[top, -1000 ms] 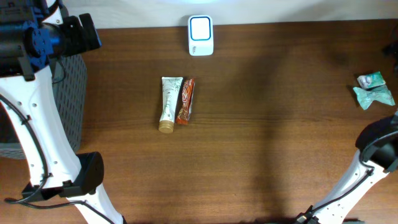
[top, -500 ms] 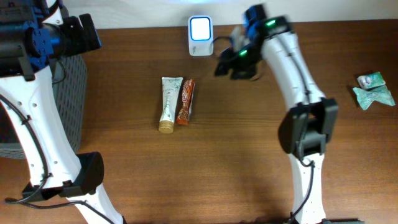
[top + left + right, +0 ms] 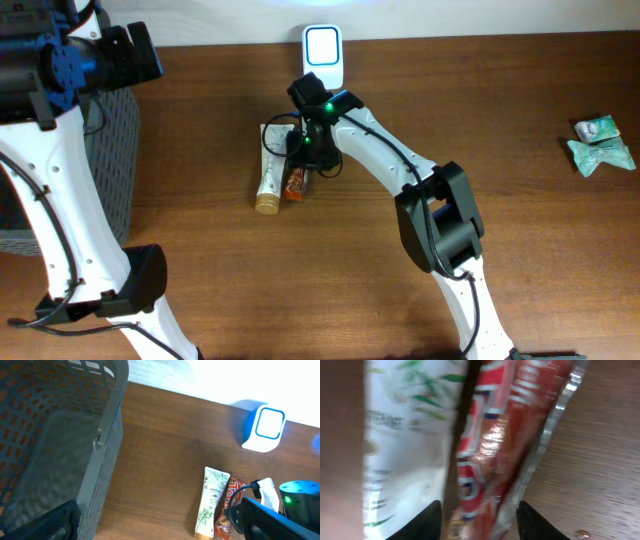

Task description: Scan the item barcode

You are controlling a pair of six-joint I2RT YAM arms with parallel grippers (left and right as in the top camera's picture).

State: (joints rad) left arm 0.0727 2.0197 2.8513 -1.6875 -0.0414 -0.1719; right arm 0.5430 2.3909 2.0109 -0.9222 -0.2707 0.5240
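Overhead and wrist views of the pick-up step before scanning. The right gripper point(image 3: 479, 521) is shown lowered over the snack bar point(image 3: 296, 180), which lies flat on the table point(image 3: 480, 150) pressed against a white tube point(image 3: 268, 168), a little in front of the scanner point(image 3: 322, 55). The fingers are seen partly closed, one on each side of the red wrapper. Whether the pads already press it cannot be told. The left gripper point(image 3: 160, 510) is held spread to its widest and empty above the grey basket point(image 3: 105, 450). For a clean grasp, the inner finger should be kept in the seam between bar and tube so that the tube is not caught. The bar should be pinched across its width near the middle and lifted level. The printed code, whose position is not visible here, would then have to be turned toward the scanner's window. A thin foil pack is judged likely to crumple or slip if it is squeezed only by its edge. Legible writing: small print on the tube, above a green leaf pattern, appears to read "PANTENE". The lettering on the bar's wrapper is too blurred to be read.
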